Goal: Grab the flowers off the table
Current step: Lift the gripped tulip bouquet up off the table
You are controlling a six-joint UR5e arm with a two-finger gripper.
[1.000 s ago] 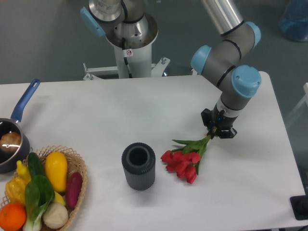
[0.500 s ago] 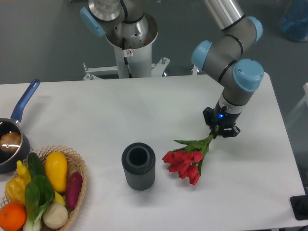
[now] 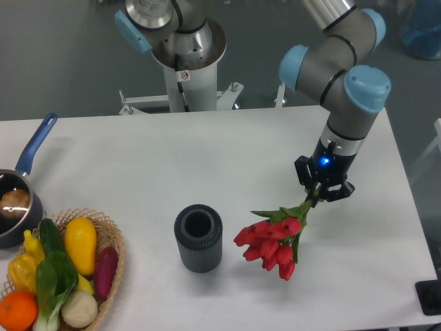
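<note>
The flowers [image 3: 272, 241], red tulips with green leaves and thin stems, hang tilted down to the left from my gripper [image 3: 322, 189]. The gripper is shut on the stem end, right of centre over the white table [image 3: 172, 165]. The blooms are low, close above the tabletop, just right of the grey vase [image 3: 198, 238]. I cannot tell whether the lowest blooms still touch the table.
The grey ribbed vase stands upright left of the flowers. A wicker basket [image 3: 109, 235] of colourful produce sits at the front left. A pan with a blue handle [image 3: 31, 155] is at the left edge. The arm's base column [image 3: 185, 69] stands behind the table.
The gripper has risen and shifted slightly right with the stems in it. The tulip bunch has lifted and swung to hang more steeply from the gripper.
</note>
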